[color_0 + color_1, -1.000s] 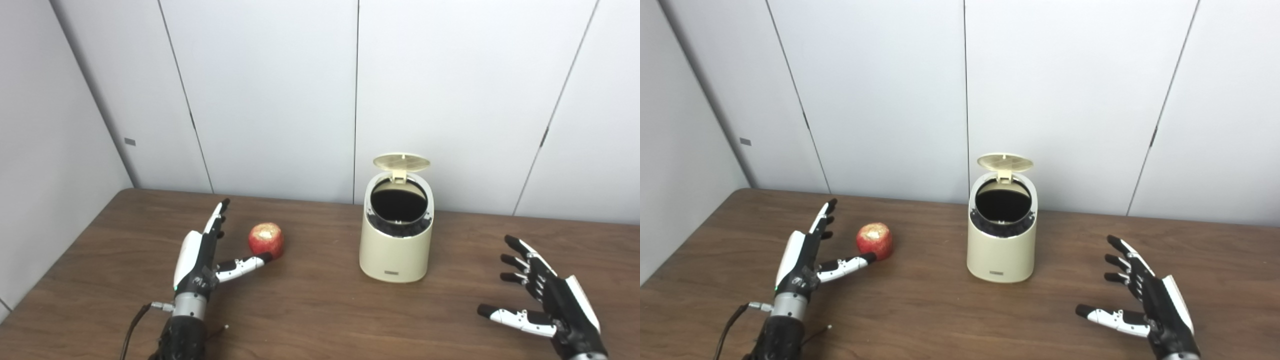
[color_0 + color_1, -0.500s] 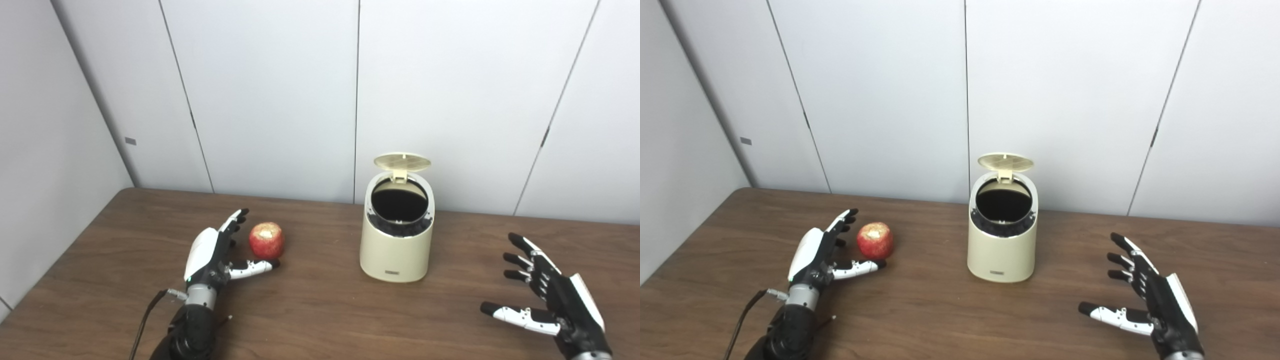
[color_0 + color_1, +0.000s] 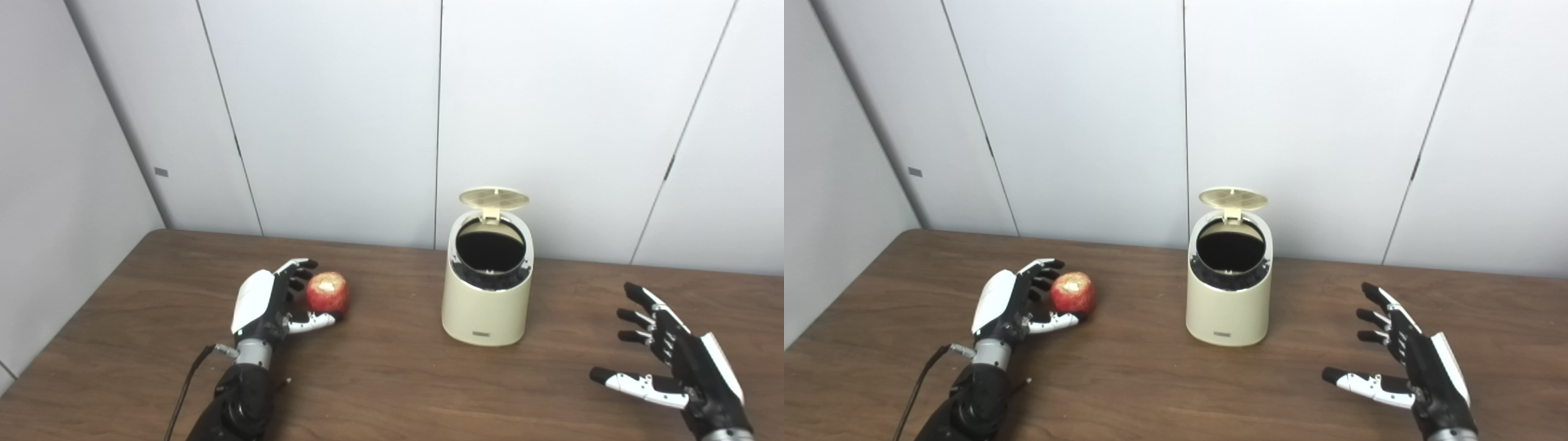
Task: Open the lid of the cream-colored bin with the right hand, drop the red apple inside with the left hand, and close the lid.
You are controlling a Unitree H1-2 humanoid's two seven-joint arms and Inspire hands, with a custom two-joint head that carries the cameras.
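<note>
The red apple (image 3: 327,293) lies on the brown table (image 3: 380,380) at the left. My left hand (image 3: 269,300) is at the apple's left side, fingers half curled toward it and the thumb along its front. The apple rests on the table; a firm hold does not show. The cream-colored bin (image 3: 487,300) stands mid-table with its lid (image 3: 493,197) tipped up and open, the dark inside showing. My right hand (image 3: 680,367) is open and empty, hovering low at the front right, well apart from the bin.
White wall panels (image 3: 343,110) close off the table's back and left sides. A cable (image 3: 184,392) trails from my left wrist toward the front edge. Bare tabletop lies between the apple and the bin (image 3: 1229,300).
My left hand has moved right up to the apple, and its fingers have curled from straight to bent around it. The right hand, bin and lid have hardly moved.
</note>
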